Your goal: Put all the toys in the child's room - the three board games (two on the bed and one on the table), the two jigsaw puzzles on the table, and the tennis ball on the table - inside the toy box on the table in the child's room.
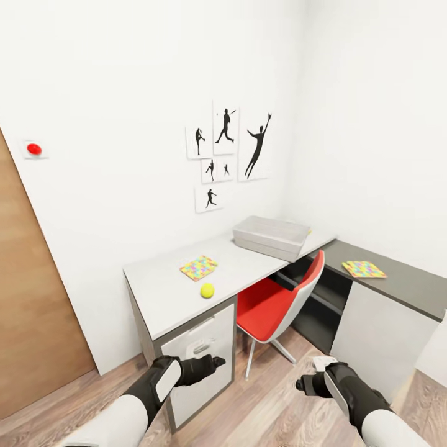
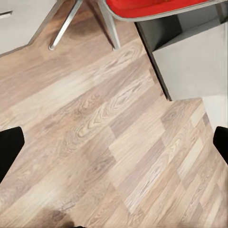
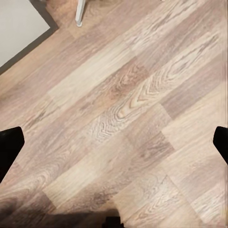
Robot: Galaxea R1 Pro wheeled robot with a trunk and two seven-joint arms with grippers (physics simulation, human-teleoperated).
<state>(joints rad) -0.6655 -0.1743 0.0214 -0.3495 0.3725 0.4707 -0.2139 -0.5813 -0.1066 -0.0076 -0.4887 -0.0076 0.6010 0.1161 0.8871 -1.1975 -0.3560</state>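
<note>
Head view, left to right: brown wooden door (image 1: 28, 298) at far left, red round wall button (image 1: 34, 149) on the white wall just beside it. Left gripper (image 1: 214, 361) hangs low over the wood-plank floor (image 1: 273, 403), in front of the white drawer unit (image 1: 198, 354) under the table's near end. Table (image 1: 161, 292) is an L-shaped top, light grey with a dark grey right wing, running along both walls into the corner. On its near part: one jigsaw puzzle (image 1: 198, 267), flat, and the tennis ball (image 1: 207, 290) just beside it toward the front edge, not touching. Black athlete silhouette pictures (image 1: 226, 152) on the wall above. Toy box (image 1: 271, 237) sits further back on the table near the corner, well apart from the ball; can't see what's inside. Red chair (image 1: 279, 304) is tucked at the desk below the toy box. Second jigsaw puzzle (image 1: 364, 269) lies flat on the right wing of the table. Right gripper (image 1: 304, 385) is low over the floor at the right, well apart from the table things.

Left wrist view: black fingertips (image 2: 10, 147) at the two edges, spread wide, nothing between them, floor and chair legs (image 2: 64, 26) beyond. Right wrist view: fingertips (image 3: 10, 145) likewise spread, empty, plank floor below.
</note>
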